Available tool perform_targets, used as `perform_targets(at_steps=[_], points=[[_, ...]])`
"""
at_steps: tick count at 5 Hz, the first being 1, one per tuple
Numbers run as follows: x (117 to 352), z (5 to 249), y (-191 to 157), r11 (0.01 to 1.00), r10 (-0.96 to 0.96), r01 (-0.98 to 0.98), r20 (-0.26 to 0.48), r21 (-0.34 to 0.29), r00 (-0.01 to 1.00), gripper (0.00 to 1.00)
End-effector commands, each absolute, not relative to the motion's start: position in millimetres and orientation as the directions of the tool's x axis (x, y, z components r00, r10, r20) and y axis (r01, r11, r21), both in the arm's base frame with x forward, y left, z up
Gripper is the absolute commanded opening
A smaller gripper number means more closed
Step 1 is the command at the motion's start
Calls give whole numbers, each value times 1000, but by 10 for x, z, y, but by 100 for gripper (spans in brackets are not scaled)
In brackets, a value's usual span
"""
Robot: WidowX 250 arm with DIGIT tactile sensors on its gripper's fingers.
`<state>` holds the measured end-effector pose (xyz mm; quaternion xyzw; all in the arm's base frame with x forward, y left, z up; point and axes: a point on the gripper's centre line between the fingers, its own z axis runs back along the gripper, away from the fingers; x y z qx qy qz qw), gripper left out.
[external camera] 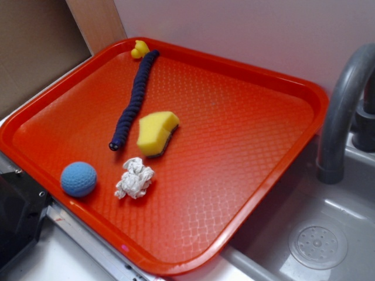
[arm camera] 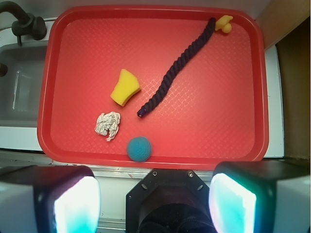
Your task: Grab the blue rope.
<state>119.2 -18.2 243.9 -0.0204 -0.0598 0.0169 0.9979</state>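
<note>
Item: blue rope (arm camera: 175,73), untouched on red tray (arm camera: 233,141), my gripper (arm camera: 154,201) wide above; risk: yellow sponge (arm camera: 125,87) beside near end, duck (arm camera: 224,23) touching far end, snagged.

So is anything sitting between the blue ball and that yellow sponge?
Yes, the crumpled white paper lies roughly between the light blue ball and the yellow sponge, clearest in the exterior view.

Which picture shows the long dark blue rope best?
The wrist view: it looks straight down, so the long, dark navy braided rope shows end to end, its far tip touching the small yellow rubber duck. The exterior view shows it whole too, but slanted.
</note>
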Motion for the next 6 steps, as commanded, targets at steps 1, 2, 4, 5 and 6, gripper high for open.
perform_targets(at_steps=[1,2,4,5,6], points=[[1192,2439,-182,999,36,-31,119,-43,992,100],[1330,2197,-119,967,252,-252,165,-23,954,100],[1699,1729,94,859,501,-512,225,-10,836,100],[2158,1343,297,805,575,-593,266,-18,773,100],[2404,1139,365,786,600,-618,279,-28,750,100]])
